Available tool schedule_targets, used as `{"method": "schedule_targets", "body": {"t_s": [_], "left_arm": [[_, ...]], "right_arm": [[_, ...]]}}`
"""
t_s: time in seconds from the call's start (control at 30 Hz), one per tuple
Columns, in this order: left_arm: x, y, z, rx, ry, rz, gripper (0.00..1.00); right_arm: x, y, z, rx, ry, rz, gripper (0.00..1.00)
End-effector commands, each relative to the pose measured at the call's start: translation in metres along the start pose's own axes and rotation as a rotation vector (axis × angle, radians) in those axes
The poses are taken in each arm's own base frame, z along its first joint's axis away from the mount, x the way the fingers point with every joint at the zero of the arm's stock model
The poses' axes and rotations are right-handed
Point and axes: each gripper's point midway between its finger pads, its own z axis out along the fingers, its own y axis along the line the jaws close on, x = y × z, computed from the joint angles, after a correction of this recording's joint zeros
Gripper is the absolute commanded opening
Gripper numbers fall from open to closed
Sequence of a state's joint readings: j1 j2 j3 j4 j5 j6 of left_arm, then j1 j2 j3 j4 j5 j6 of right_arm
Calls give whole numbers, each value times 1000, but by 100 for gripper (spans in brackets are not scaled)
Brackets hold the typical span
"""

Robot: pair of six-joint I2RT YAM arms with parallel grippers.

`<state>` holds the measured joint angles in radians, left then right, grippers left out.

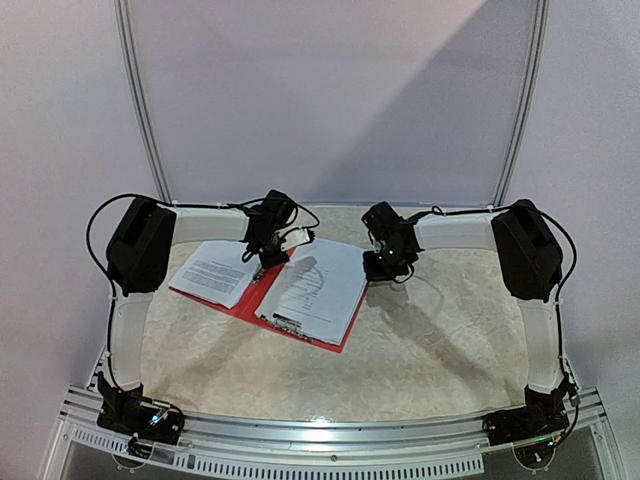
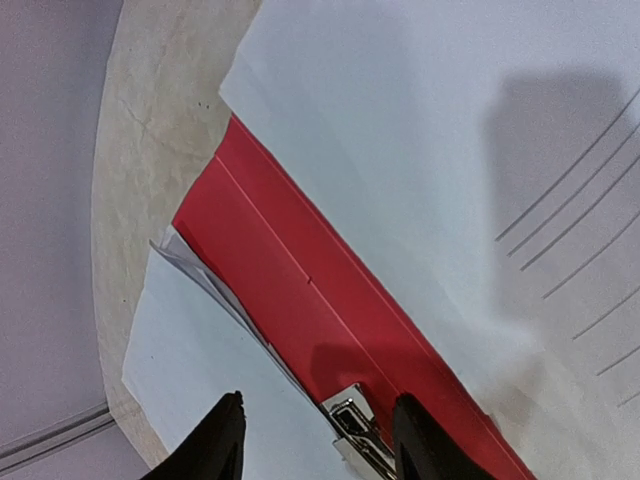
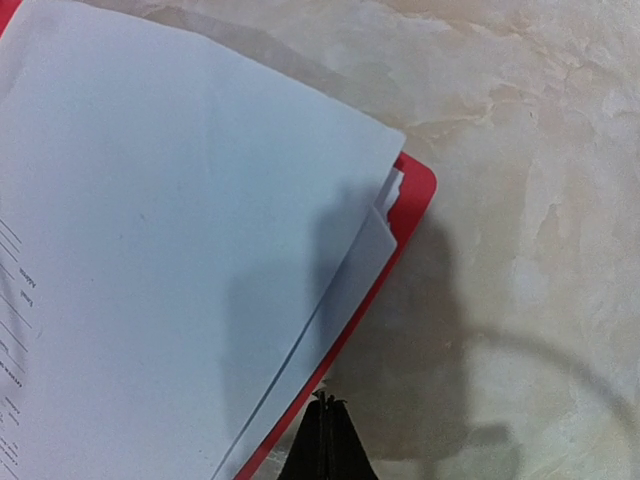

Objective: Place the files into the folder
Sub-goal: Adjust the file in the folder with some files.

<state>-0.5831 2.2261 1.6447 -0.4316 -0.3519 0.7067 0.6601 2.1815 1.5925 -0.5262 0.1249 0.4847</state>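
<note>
On marbled tabletop (image 1: pixel 440 330) before pale wall (image 1: pixel 330 90), red folder (image 1: pixel 262 292) open

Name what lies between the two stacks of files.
A bare red strip of the folder, with its silver clip; the left wrist view shows it.

Pretty plain setup tbh. A desk (image 1: pixel 450 340) topped in beige marble-look material is spread under the left gripper (image 1: pixel 263 260) and the right gripper (image 1: pixel 386 269). Well behind both, a pale lilac back panel (image 1: pixel 330 90) is framed by two thin straight poles: the left pole (image 1: pixel 140 100) and the right pole (image 1: pixel 525 100). A diagonal split between lighter and darker tone is cast across that panel. A slotted aluminium rail (image 1: pixel 340 437) is mounted along the desk edge, well nearer than the grippers. A soft shadow (image 3: pixel 420 330) is thrown just beside the right gripper.
</note>
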Motion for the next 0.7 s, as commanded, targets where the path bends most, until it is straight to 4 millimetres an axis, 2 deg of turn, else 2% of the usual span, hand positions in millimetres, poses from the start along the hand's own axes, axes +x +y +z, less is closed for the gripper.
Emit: {"method": "schedule_targets", "body": {"t_s": [0.0, 0.23, 0.43, 0.67], "left_arm": [[-9, -8, -2, 21, -21, 3, 50], [-16, -23, 7, 60, -34, 18, 50], [-17, -30, 14, 79, -31, 20, 50], [-18, -28, 10, 73, -33, 22, 50]], "right_arm": [[-7, 12, -3, -47, -13, 11, 0], [-7, 17, 2, -74, -14, 18, 0], [2, 19, 14, -79, 19, 18, 0], [2, 22, 12, -86, 15, 19, 0]]}}
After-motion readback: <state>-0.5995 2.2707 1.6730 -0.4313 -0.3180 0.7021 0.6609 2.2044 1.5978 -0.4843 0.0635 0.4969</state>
